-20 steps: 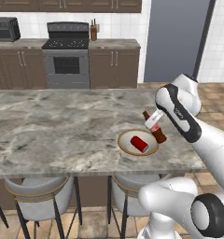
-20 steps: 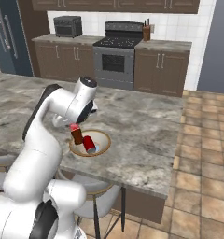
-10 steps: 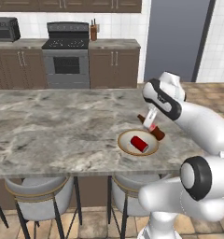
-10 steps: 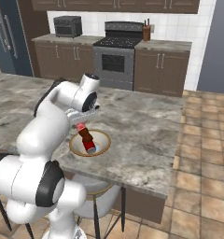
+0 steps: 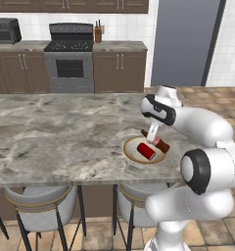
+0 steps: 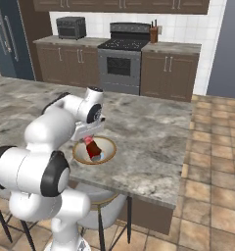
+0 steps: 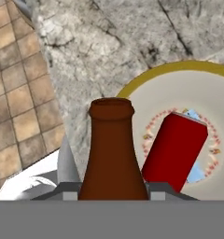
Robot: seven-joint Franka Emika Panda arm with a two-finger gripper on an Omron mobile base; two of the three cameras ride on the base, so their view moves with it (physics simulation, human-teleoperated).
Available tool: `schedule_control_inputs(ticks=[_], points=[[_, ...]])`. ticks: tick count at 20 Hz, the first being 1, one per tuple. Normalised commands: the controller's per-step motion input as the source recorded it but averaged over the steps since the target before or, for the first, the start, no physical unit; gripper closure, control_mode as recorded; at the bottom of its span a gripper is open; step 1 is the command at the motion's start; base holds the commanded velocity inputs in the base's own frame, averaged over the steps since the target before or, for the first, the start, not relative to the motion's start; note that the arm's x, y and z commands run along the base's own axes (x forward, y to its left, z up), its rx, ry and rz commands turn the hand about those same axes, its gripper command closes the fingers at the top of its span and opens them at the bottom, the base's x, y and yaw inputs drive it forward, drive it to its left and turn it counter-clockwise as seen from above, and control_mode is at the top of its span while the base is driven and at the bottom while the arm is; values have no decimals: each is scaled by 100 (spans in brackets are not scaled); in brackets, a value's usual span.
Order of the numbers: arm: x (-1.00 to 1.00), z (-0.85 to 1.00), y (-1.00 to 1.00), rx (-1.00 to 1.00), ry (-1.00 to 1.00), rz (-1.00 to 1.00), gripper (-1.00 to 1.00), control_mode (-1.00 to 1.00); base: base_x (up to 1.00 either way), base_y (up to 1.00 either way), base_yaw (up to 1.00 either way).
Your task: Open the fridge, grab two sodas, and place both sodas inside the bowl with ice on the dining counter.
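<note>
A red soda can lies on its side in the wooden-rimmed bowl on the dining counter. My gripper hangs just over the bowl's right rim, shut on a dark brown bottle. The bottle's neck points past the can and stands close beside it. Bluish ice shows under the can. The fridge stands at the far left, doors closed.
Two grey stools sit under the counter's near edge. A black stove and brown cabinets line the back wall, with a toaster on them. Tiled floor lies to the counter's right.
The arm's elbow has swung round. The gripper with the brown bottle has shifted slightly left and down, closer over the bowl. The red can has not moved.
</note>
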Motion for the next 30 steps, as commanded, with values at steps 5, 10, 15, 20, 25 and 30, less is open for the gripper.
schedule_control_inputs(ticks=[5,10,15,20,25,30], points=[[8,-34,-8,-1,0,1,100,-100,0,0,0],[16,-19,-10,-1,0,0,100,-100,0,0,0],[23,-3,-4,-1,0,0,100,-100,0,0,0],[33,0,0,-2,0,0,100,-100,0,0,0],[35,-6,0,-4,0,0,100,-100,0,0,0],[17,-28,0,-4,0,0,100,-100,0,0,0]])
